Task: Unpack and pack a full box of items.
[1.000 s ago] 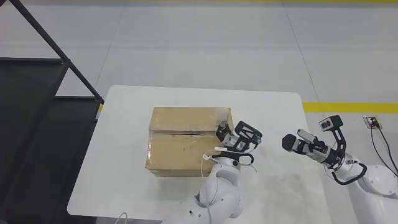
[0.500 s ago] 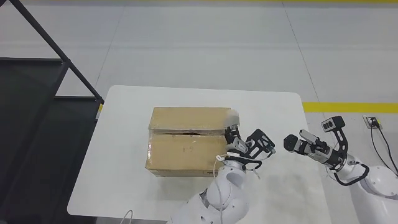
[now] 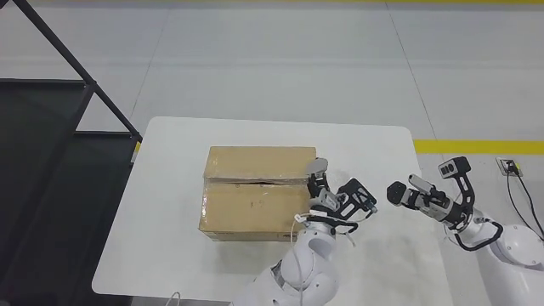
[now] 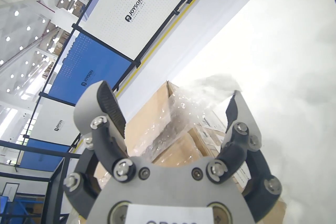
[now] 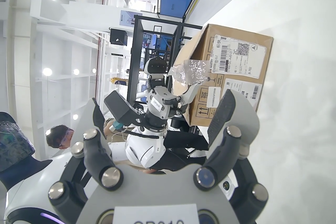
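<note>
Two grippers stand open over our white worktop (image 3: pixel 170 221). We see the cardboard box (image 3: pixel 255 191) resting near the worktop's middle, flaps shut. Our left gripper (image 4: pixel 170 92) sits at the box's right end, jaws spread, with a loose strip of clear tape (image 4: pixel 194 101) running from the box to one fingertip (image 4: pixel 232 108). Our right gripper (image 5: pixel 162 99) hangs well apart, further right, holding nothing.

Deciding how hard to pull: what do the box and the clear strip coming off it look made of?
The box: brown cardboard, matte, with folded flaps meeting at a centre seam and paper labels on its end. The clear strip: thin transparent plastic, glossy and crinkled, the box showing through it. It is likely packing tape or film; I cannot tell which.
</note>
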Controlling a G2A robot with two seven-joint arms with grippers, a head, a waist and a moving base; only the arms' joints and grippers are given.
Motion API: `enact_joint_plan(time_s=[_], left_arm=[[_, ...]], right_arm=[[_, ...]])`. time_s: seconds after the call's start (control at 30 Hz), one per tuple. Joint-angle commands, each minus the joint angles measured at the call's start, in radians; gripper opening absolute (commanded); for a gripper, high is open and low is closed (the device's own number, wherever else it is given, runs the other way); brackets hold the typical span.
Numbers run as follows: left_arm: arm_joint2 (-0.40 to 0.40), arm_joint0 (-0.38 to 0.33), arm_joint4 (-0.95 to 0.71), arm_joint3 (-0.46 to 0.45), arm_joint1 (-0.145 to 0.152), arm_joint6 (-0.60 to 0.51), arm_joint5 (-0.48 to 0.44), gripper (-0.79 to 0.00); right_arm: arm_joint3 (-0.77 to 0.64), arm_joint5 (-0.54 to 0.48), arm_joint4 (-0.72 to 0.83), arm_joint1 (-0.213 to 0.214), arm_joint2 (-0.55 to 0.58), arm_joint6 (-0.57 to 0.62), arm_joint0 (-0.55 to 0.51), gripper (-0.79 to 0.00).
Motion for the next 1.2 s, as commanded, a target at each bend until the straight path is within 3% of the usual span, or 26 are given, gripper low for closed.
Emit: enact_joint_plan(time_s=[0.0,0.13,0.3,0.5,0.67,0.83,0.9,0.93,1.0,1.17], left_arm=[[-0.015,0.022,-0.001,-0.025,0.001,0.042,0.02,0.0],[-0.052,0.078,-0.012,-0.126,0.007,0.117,0.053,0.0],[-0.155,0.214,-0.021,-0.351,0.036,0.195,0.048,0.0],[-0.389,0.434,-0.055,-0.598,0.086,0.268,-0.021,0.0],[-0.613,0.611,-0.196,-0.753,0.114,0.338,-0.04,0.0],[-0.818,0.703,-0.399,-0.785,0.123,0.36,-0.012,0.0],[-0.88,0.717,-0.47,-0.767,0.125,0.344,-0.025,0.0],[-0.903,0.724,-0.49,-0.755,0.128,0.33,-0.052,0.0],[-0.924,0.738,-0.496,-0.74,0.133,0.316,-0.114,0.0],[-0.924,0.738,-0.496,-0.74,0.133,0.316,-0.114,0.0]], right_arm=[[-0.002,-0.014,0.009,0.0,0.007,-0.015,-0.007,0.0],[-0.029,-0.046,0.018,0.0,0.03,-0.097,-0.033,0.0],[-0.109,-0.045,0.005,0.001,0.052,-0.174,-0.052,0.0],[-0.217,-0.037,-0.017,0.002,0.052,-0.203,-0.043,0.0],[-0.273,0.052,-0.027,0.007,-0.014,-0.034,0.026,0.0],[-0.24,0.184,0.009,-0.003,-0.15,0.106,0.169,0.0],[-0.173,0.323,0.083,-0.013,-0.193,0.047,0.217,0.0],[-0.173,0.323,0.083,-0.013,-0.193,0.047,0.217,0.0],[-0.173,0.323,0.083,-0.013,-0.193,0.047,0.217,0.0],[-0.173,0.323,0.083,-0.013,-0.193,0.047,0.217,0.0]])
